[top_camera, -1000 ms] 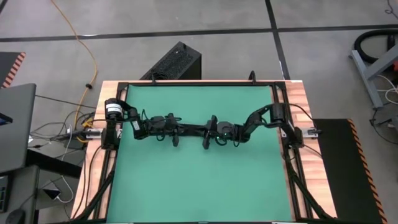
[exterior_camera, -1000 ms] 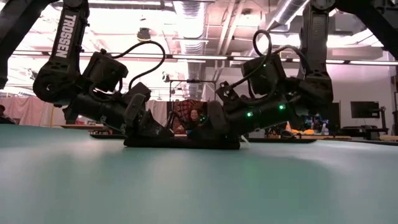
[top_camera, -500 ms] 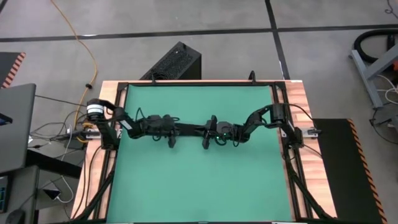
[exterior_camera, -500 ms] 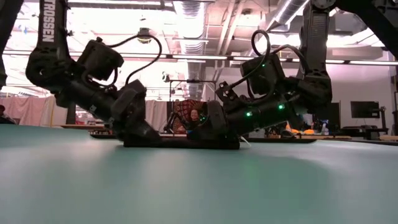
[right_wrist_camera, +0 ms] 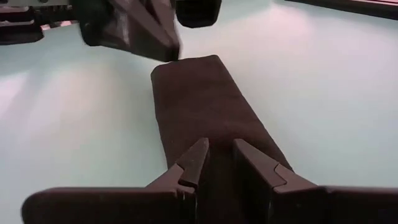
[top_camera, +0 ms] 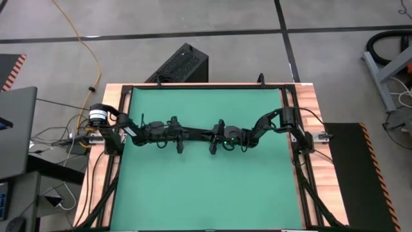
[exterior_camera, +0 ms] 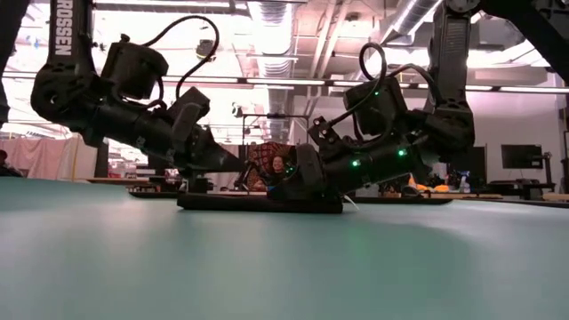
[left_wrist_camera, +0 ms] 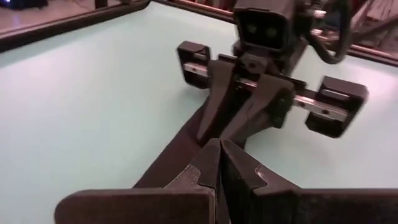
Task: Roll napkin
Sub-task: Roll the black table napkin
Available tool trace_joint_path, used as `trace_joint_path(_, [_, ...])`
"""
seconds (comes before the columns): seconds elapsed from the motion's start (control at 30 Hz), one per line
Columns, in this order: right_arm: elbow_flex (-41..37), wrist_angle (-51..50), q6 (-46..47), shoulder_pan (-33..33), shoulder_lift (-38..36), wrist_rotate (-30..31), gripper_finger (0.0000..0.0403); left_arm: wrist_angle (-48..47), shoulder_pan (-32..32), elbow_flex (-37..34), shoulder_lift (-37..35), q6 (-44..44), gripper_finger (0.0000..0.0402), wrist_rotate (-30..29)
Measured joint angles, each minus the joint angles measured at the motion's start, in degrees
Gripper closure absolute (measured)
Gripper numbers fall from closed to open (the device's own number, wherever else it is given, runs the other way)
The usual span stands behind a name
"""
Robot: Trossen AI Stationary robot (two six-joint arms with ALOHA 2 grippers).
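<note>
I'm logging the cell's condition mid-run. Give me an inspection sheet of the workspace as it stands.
Surface: green mat on a wood-edged table, bare apart from the job's things.
Job's things: napkin, a narrow black folded strip lying flat mid-table.
Clutter: nothing seen on the mat.
Grippers: left gripper shut, raised just over the strip's left end; right gripper partly closed on the strip's right end.
Cables: yellow cord across the floor.
Surroundings: vented black box behind the table; a person in the room beyond.
</note>
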Motion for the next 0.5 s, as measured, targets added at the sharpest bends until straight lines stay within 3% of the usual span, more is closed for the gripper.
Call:
trace_joint_path(0.13, [-0.01, 0.0, 0.0, 0.0, 0.02, 0.0, 0.0305, 0.56, -0.81, 0.02, 0.45, 3.2, 0.0401, -1.16])
trace_joint_path(0.23, [-0.03, 0.31, -0.02, -0.02, 0.04, 0.0, 0.0305, 0.9, 0.13, 0.04, 2.72, 4.88, 0.0401, 1.94])
trace_joint_path(0.5, [-0.04, 2.19, -0.02, -0.04, 0.13, -0.21, 0.0305, 15.59, 1.01, 0.09, 16.98, 2.74, 0.0402, 4.76])
